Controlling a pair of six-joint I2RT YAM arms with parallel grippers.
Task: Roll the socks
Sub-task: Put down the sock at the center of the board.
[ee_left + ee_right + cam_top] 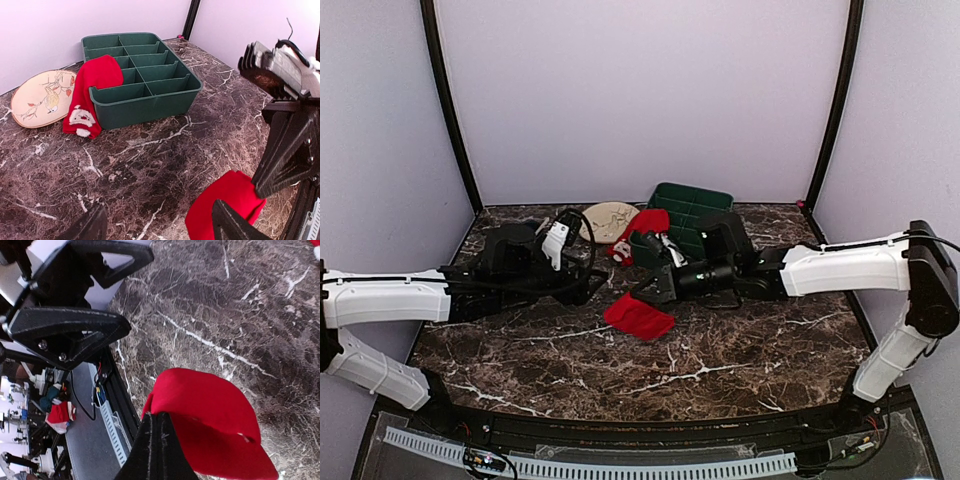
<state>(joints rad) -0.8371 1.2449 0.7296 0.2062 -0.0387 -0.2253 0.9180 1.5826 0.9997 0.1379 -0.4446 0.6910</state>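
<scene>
One red sock (pixel 638 316) hangs folded above the marble table, in front of both arms. My right gripper (pixel 645 296) is shut on its near edge; in the right wrist view the closed fingertips (pixel 161 416) pinch the fold of the sock (pixel 215 425). My left gripper (pixel 597 286) is open just to the left of it. In the left wrist view its fingers (pixel 227 222) stand wide apart with nothing between them, and the sock (pixel 225 197) is at the right finger. The other sock (pixel 92 82), with a white patterned end, hangs over the green tray's corner.
A green divided tray (pixel 705 197) stands at the back centre. A round embroidered disc (pixel 606 219) lies to the left of it. The right arm's wrist (pixel 285 100) fills the right side of the left wrist view. Purple walls close in the table.
</scene>
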